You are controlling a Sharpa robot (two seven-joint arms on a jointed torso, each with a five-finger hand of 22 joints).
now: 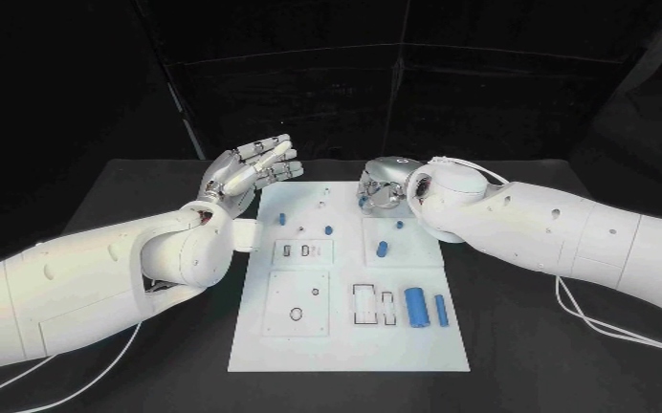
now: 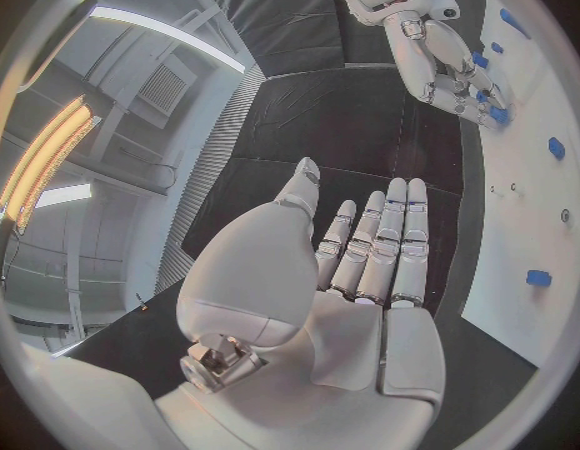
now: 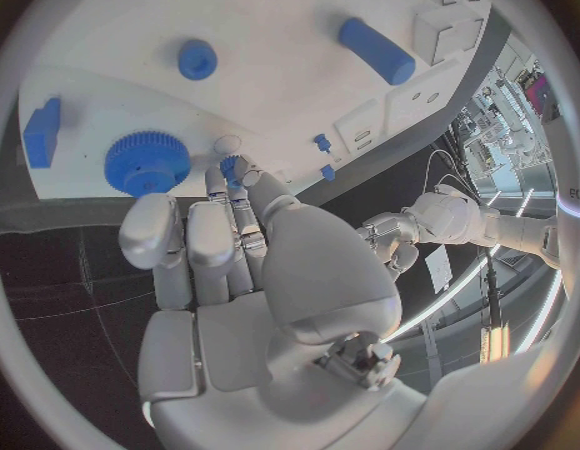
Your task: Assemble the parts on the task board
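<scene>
The white task board (image 1: 345,341) lies in the middle of the black table. Two blue cylinders (image 1: 415,306) lie side by side on its near right part, and small blue parts (image 1: 280,216) are scattered on its far half. My right hand (image 1: 386,185) reaches down over the board's far right corner. In the right wrist view its thumb and fingertips (image 3: 246,195) pinch a small blue part (image 3: 228,163), close to a blue gear (image 3: 146,162). My left hand (image 1: 249,172) hovers palm sideways beside the board's far left corner, fingers apart and holding nothing.
A blue round cap (image 3: 196,58), a blue cylinder (image 3: 375,50) and a blue block (image 3: 43,130) sit on the board near the right hand. Rectangular recesses (image 1: 365,305) and a raised plate with a ring (image 1: 297,314) occupy the board's near half. Black table (image 1: 124,193) surrounds it.
</scene>
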